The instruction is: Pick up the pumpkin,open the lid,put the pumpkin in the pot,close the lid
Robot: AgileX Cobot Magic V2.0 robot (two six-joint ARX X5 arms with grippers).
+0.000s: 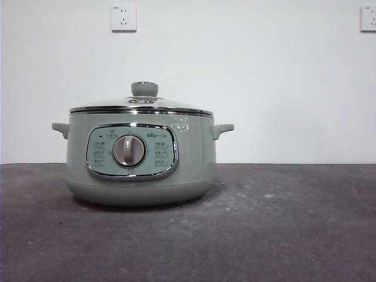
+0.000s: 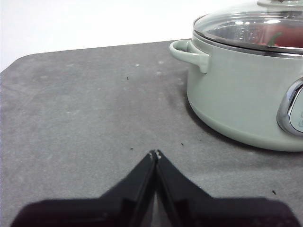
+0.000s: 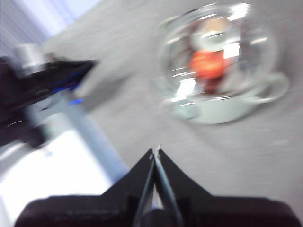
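A plain white wall [image 1: 247, 70] fills the background, evenly lit and bare apart from two white power sockets: one socket [image 1: 123, 17] high up toward the left, a second socket [image 1: 368, 18] cut by the right edge. Below the wall runs the desk [image 1: 282, 229], a dark grey, matte surface flecked with pale scuffs and small specks. In the left wrist view the desk shows a rounded far corner [image 2: 19, 59] against the white wall. Light is soft and diffuse, casting only faint shadows.
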